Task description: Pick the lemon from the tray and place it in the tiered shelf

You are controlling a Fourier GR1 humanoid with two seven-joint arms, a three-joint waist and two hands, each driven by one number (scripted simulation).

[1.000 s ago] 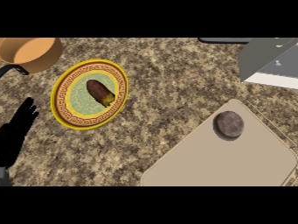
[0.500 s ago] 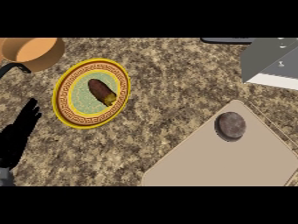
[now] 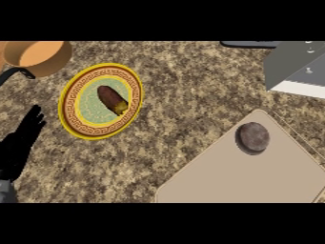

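Zero meaningful change over the last second: lemon (image 3: 253,138), a dark round lump here, sits untouched on the tray (image 3: 263,183) near its upper-left corner, well apart from the tiered shelf (image 3: 300,58) at top right. Left hand (image 3: 14,152) rests at the left edge, fingers straight, holding nothing; right hand out of view. Pick not started, I'd judge.

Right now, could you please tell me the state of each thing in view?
Left hand: open, fingers up, resting at the left edge.
Right hand: not in view.
Tray: flat on the counter.
Dark round thing: lying on the tray, untouched.
Tiered shelf: upper right, partly cut off.
Plate: holds a brown oblong food.
Orange pan: upright, upper left.
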